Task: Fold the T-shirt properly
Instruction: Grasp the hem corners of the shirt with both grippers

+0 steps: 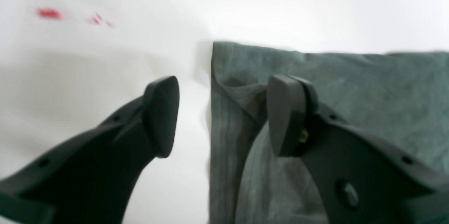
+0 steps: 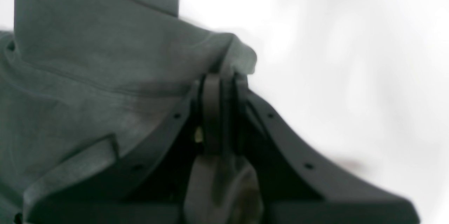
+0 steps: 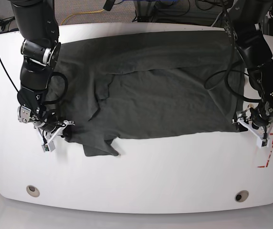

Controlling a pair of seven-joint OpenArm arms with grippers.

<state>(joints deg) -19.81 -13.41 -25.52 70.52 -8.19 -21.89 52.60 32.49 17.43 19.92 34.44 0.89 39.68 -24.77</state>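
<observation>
T-shirt point(image 3: 151, 100) lies across table point(image 3: 174, 181), and while our right gripper point(image 2: 224, 80) pinches its eight o'clock corner, we should close spread left gripper point(image 1: 222, 117) squarely at four o'clock before lifting evenly.

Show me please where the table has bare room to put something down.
Bare: table between the shirt's near edge and the two round holes. Crowded: both sides, where grippers meet cloth.
</observation>
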